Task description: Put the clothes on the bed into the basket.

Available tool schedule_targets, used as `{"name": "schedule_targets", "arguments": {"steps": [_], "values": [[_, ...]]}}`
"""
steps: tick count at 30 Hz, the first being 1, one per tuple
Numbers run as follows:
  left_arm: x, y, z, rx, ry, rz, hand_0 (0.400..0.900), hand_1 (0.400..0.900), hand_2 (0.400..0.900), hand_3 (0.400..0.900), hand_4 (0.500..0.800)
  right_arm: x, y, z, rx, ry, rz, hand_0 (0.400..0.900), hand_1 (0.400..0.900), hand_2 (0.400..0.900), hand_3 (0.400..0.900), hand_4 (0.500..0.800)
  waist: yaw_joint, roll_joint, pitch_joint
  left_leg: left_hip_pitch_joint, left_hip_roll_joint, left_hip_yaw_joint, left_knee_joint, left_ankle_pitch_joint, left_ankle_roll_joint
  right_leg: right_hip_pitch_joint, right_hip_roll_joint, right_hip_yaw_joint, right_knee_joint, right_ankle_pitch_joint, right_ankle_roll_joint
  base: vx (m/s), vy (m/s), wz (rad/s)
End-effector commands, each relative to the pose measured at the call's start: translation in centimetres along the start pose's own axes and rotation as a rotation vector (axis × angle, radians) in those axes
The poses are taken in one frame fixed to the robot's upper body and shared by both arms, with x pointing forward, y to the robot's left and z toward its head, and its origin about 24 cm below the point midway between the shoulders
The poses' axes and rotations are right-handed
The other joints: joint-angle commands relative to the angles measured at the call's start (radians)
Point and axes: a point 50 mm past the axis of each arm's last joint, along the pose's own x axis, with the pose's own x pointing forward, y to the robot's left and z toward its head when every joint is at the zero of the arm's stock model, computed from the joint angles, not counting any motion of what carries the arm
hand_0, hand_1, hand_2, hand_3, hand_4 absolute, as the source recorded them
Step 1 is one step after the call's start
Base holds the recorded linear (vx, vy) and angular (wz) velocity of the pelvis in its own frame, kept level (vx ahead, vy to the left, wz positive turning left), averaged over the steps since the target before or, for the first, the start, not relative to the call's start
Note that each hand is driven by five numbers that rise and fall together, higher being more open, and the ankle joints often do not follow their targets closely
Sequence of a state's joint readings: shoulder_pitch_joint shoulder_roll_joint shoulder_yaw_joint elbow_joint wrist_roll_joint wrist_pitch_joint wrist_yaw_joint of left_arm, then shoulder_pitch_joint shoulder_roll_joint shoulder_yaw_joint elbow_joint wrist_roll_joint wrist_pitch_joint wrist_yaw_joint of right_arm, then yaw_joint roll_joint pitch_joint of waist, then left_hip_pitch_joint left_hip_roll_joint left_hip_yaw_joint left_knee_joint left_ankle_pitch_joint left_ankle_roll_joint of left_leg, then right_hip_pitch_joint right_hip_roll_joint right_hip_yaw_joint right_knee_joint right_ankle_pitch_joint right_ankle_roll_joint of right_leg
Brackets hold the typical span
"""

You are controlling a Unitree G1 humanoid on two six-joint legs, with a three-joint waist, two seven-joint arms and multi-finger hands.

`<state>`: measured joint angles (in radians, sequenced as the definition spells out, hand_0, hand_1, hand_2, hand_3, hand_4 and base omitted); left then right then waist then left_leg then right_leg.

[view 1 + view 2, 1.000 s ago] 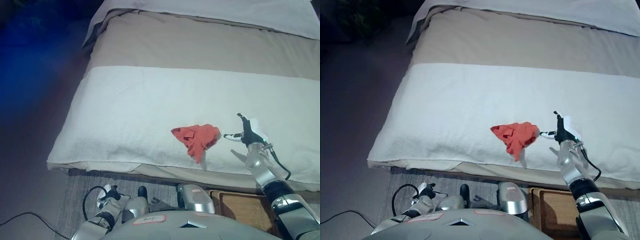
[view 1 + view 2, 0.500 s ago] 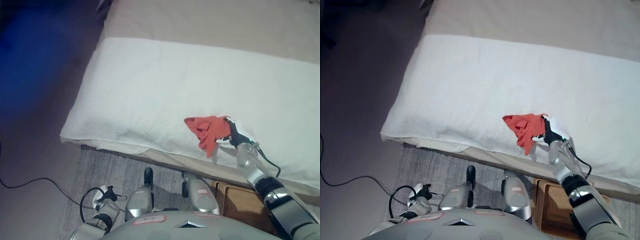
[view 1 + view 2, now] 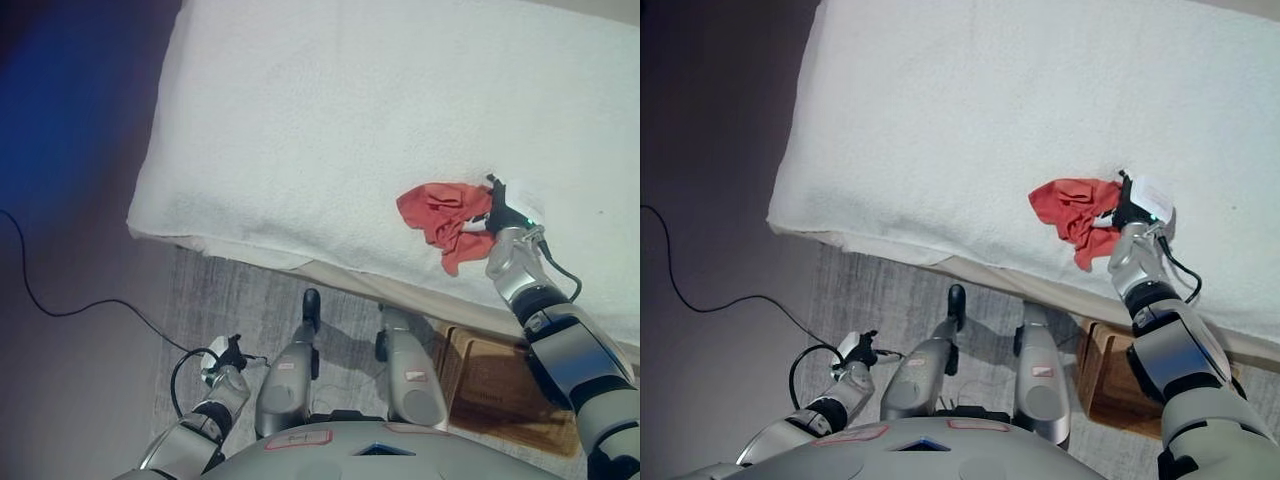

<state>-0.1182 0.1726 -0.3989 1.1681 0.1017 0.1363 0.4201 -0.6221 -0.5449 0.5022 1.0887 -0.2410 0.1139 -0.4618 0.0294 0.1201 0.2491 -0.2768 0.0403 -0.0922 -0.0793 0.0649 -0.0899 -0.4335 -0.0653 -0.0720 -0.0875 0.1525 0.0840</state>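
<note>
Bed [image 3: 330,110] fills the upper two thirds of the frame, covered by a white textured blanket whose near edge runs diagonally from left of centre down toward the lower right. Below it, grey rug [image 3: 230,310] across the lower middle, darker bare floor [image 3: 700,330] down the left side. Wooden basket [image 3: 500,385] sits on the rug at the lower right, tucked against the bed's edge and partly under the right arm; only its rim and a bit of the inside show, contents not readable from here. Red garment [image 3: 440,212] is right of centre, bunched up on the blanket close to the bed's near edge, one corner drooping toward that edge. It is on the bed, not in the basket. Right hand [image 3: 1124,212] comes in from the lower right and sits at the garment's right side, fingers open at the cloth, not pinching the red fabric; the contact itself is small and partly hidden by the cloth. Left hand [image 3: 856,352] is low at the lower left over the rug, well apart from bed and garment; too small and dark to tell whether its fingers are curled or straight.
</note>
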Motion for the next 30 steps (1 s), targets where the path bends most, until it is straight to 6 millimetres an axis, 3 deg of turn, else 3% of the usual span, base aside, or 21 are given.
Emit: {"name": "schedule_targets", "arguments": {"steps": [1, 7, 15, 16, 17, 19, 22, 29, 30], "values": [[0.2, 1.2, -3.0, 0.023, 0.131, 0.077, 0.9, 0.9, 0.9, 0.9, 0.8, 0.4, -0.9, 0.4, 0.004, 0.004, -0.053, 0.4, 0.4, 0.4, 0.4, 0.5, -0.002, -0.026, -0.008, 0.001, -0.075, 0.082, -0.008, 0.013, 0.018, 0.074, 0.029, 0.061, 0.0, -0.032, -0.002, 0.04, -0.007, -0.23], [0.2, 1.5, -4.0, 0.027, 0.182, 0.082, 0.9, 0.9, 0.9, 0.9, 0.8, -1.7, 2.5, -1.8, -0.015, 0.045, 0.047, 0.4, 0.4, 0.4, 0.4, 0.5, -0.027, -0.04, -0.039, 0.076, -0.069, 0.101, -0.008, -0.024, 0.029, 0.139, 0.027, 0.066, 0.0, -0.053, -0.003, 0.04, -0.012, -0.17], [-0.4, 1.4, -6.7, 0.077, 0.252, 0.06, 0.9, 0.9, 0.9, 0.9, 0.8, -4.8, 5.1, -7.6, -0.03, 0.221, 0.135, 0.4, 0.4, 0.4, 0.4, 0.5, -0.045, -0.044, -0.086, 0.185, -0.065, 0.142, -0.008, -0.072, 0.047, 0.23, 0.036, 0.084, 0.0, -0.078, 0.005, 0.03, -0.005, -0.22], [-0.4, 1.4, -7.0, 0.085, 0.257, 0.058, 0.9, 0.9, 0.9, 0.9, 0.8, -5.0, 4.9, -8.4, -0.03, 0.245, 0.13, 0.4, 0.4, 0.4, 0.4, 0.5, -0.049, -0.046, -0.093, 0.2, -0.065, 0.148, -0.008, -0.077, 0.049, 0.243, 0.04, 0.09, 0.0, -0.081, 0.006, 0.03, -0.004, -0.48], [0.2, 1.9, -4.7, 0.081, 0.243, 0.08, 0.9, 0.9, 0.9, 0.9, 0.8, -4.8, 4.5, -8.3, -0.02, 0.242, 0.121, 0.4, 0.4, 0.4, 0.4, 0.5, -0.075, -0.048, -0.097, 0.22, -0.059, 0.17, -0.008, -0.086, 0.047, 0.255, 0.047, 0.105, 0.0, -0.082, 0.008, 0.04, 0.016, -0.62], [0.6, 2.4, -3.5, 0.091, 0.182, 0.076, 0.9, 0.9, 0.9, 0.9, 0.8, -4.7, 3.9, -9.5, -0.053, 0.289, 0.117, 0.4, 0.4, 0.4, 0.4, 0.5, -0.093, -0.046, -0.117, 0.242, -0.054, 0.2, -0.008, -0.098, 0.048, 0.266, 0.055, 0.13, 0.0, -0.081, 0.011, 0.03, 0.02, -0.62], [0.7, 2.4, -2.7, 0.068, 0.166, 0.072, 0.9, 0.9, 0.9, 0.9, 0.8, -4.1, 2.2, -10.9, -0.071, 0.342, 0.076, 0.4, 0.4, 0.4, 0.4, 0.5, -0.112, -0.046, -0.138, 0.273, -0.05, 0.228, -0.008, -0.108, 0.048, 0.286, 0.063, 0.151, 0.0, -0.081, 0.011, 0.01, -0.002, -0.37], [0.9, 2.5, -1.9, 0.07, 0.129, 0.067, 0.9, 0.9, 0.9, 0.9, 0.8, -4.6, -2.4, -16.6, -0.079, 0.565, -0.04, 0.4, 0.4, 0.4, 0.4, 0.5, -0.149, -0.035, -0.171, 0.331, -0.044, 0.272, -0.008, -0.128, 0.05, 0.331, 0.079, 0.185, 0.0, -0.088, 0.013, -0.01, -0.017, -0.27], [0.9, 2.8, -2.0, 0.072, 0.127, 0.07, 0.9, 0.9, 0.9, 0.9, 0.8, -5.3, -3.7, -18.5, -0.105, 0.635, -0.056, 0.4, 0.4, 0.4, 0.4, 0.5, -0.157, -0.029, -0.176, 0.341, -0.043, 0.284, -0.008, -0.131, 0.051, 0.338, 0.082, 0.189, 0.0, -0.09, 0.014, -0.01, -0.021, -0.31]]}}
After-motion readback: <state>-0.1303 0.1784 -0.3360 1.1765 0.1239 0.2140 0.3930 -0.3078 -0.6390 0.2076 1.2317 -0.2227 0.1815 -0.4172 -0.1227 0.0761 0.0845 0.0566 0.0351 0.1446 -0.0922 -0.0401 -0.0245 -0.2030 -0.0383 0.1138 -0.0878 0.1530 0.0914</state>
